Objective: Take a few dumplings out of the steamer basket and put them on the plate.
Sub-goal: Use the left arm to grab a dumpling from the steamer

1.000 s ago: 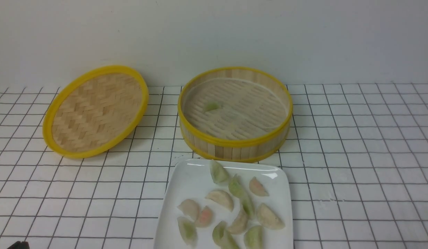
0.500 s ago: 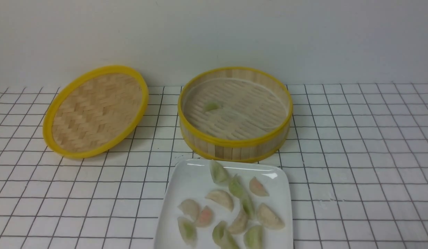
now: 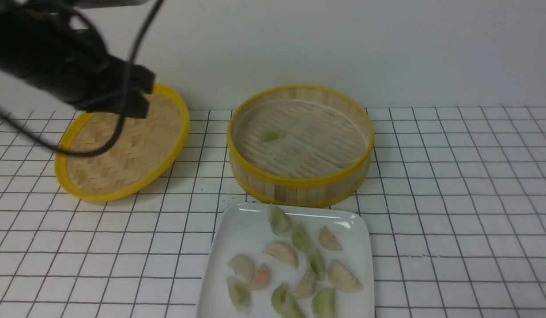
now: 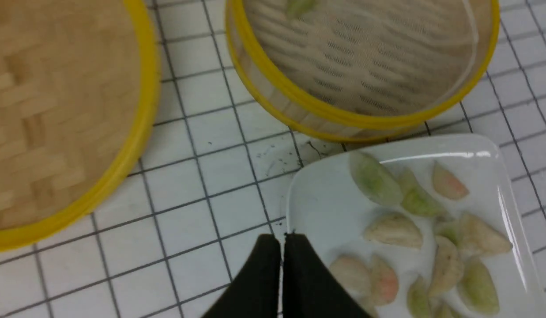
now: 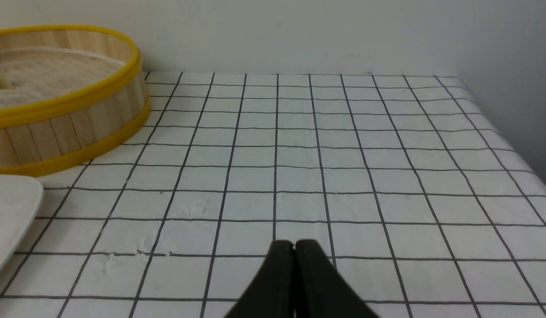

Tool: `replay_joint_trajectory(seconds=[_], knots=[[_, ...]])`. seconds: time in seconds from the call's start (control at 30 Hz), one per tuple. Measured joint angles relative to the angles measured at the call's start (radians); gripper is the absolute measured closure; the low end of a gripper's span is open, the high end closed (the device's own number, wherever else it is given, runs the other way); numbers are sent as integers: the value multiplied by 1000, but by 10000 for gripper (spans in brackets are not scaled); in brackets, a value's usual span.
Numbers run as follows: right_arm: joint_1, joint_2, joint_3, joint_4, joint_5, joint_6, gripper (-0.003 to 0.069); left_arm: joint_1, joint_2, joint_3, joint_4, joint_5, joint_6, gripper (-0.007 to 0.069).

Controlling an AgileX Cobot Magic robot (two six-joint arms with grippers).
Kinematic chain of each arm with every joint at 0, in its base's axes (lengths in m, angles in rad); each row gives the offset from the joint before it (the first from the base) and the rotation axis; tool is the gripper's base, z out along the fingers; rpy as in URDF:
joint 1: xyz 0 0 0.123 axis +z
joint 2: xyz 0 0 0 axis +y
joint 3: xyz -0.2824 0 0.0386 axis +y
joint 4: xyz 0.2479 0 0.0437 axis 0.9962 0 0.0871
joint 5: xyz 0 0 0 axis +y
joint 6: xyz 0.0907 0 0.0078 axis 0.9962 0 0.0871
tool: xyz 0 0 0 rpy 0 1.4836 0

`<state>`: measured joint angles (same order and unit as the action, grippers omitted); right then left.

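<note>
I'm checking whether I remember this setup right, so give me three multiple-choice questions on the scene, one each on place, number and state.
1. Where is the round woven yellow-rimmed lid?
A) left of the steamer B) on the plate
2. How many dumplings are in the steamer?
A) four B) one
3. The left tool is:
A) wide open B) shut

1 A: the lid lies left of the round bamboo steamer.
2 B: one pale green dumpling shows inside.
3 B: the left tool's black tips meet.
</note>
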<state>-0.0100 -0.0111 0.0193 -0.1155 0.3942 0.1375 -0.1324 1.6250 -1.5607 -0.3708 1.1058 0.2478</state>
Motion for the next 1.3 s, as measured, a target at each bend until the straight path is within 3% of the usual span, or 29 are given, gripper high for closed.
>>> replay_joint_trajectory(seconds=[0.07,0.33,0.6,0.83,1.0,1.13,1.3], knots=[[0,0,1,0,0,0,673,-49,214,-221,28,97,-1,631],[0,0,1,0,-1,0,673,-176,660,-756,189,126,-76,631],[0,0,1,0,-1,0,673,-211,989,-1235,196,139,-80,627],[0,0,1,0,-1,-1,673,-211,1081,-1289,200,146,-49,528],[0,0,1,0,-1,-1,673,-211,1108,-1290,201,146,-15,320],[0,0,1,0,-1,-1,673,-211,1134,-1291,202,146,-9,218],[0,0,1,0,-1,-1,673,-211,1163,-1292,202,138,2,219]])
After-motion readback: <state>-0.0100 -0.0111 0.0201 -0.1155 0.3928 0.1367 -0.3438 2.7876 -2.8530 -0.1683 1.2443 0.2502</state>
